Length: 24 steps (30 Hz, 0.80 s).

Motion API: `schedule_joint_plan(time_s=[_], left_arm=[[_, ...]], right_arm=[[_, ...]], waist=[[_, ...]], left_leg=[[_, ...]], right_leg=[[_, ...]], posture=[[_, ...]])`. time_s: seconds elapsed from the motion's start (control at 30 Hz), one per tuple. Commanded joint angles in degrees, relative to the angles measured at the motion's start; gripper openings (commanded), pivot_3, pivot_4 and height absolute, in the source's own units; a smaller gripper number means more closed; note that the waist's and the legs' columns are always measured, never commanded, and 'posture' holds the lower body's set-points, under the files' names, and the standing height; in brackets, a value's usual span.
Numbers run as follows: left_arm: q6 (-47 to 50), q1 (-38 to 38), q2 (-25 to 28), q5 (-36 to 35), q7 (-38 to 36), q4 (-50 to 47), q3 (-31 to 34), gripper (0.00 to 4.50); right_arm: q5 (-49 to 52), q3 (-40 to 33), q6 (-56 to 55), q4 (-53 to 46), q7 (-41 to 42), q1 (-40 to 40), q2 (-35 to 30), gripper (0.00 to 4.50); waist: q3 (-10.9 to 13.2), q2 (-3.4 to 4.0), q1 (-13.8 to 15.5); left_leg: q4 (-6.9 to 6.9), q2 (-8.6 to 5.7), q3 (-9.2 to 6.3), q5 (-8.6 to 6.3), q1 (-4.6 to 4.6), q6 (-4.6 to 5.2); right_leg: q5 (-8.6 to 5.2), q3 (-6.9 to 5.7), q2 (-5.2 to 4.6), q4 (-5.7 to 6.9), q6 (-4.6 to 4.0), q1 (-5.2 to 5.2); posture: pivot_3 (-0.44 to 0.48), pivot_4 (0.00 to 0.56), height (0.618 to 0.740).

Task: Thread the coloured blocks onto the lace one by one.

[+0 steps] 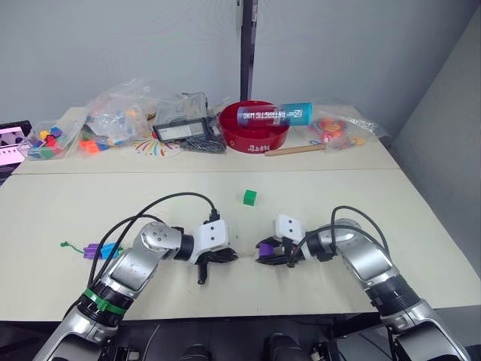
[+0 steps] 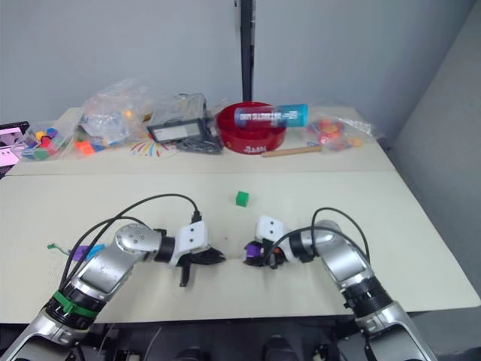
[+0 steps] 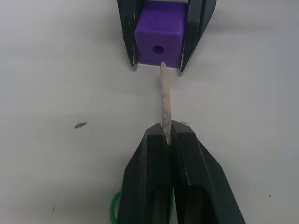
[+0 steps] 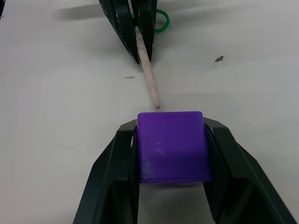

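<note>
Hands are met low over the pale worktop [image 1: 316,188]: the small purple plastic cube [image 3: 159,35] is clamped between the fingers of the right hand [image 4: 170,154], its hole turned toward the left hand [image 3: 168,140], whose fingers are closed on the pale stiff tip [image 3: 163,100] of the thin green lace [image 3: 113,210]. The tip's point is seen just below the hole, at the cube's lower edge and not yet inside. A miss is judged the main risk: since the tip is aimed slightly low, a forward push could butt it against the cube's face, bending it or nudging the cube askew in its grip. A green cube [image 1: 249,197] lies apart, beyond both hands; a purple cube [image 1: 92,250] and a blue one [image 1: 109,250] lie beside the left arm
</note>
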Motion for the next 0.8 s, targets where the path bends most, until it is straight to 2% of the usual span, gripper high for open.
schedule_joint_plan(time_s=[0.03, 0.8], left_arm=[[0.59, -0.96, -0.35, 0.1, 0.54, -1.9, 0.0, 0.0], [3.9, -5.61, -3.85, -0.07, 0.49, -3.36, -3.43, 0.0]], right_arm=[[-0.21, 1.84, 1.57, -1.75, -0.2, 0.95, 0.42, 1.22], [-1.24, 3.43, 6.92, -5.57, -2.18, 0.7, 0.87, 1.22]], waist=[[0.0, 0.0, -0.04], [0.0, 0.0, -0.38]], left_leg=[[0.0, 0.0, 0.0, 0.0, 0.0, 0.0], [0.0, 0.0, -0.03, 0.0, -0.02, 0.0]], right_leg=[[0.0, 0.0, 0.0, 0.0, 0.0, 0.0], [0.0, 0.0, 0.0, 0.0, 0.0, 0.0]], posture=[[0.0, 0.15, 0.731], [0.0, 0.15, 0.731]])
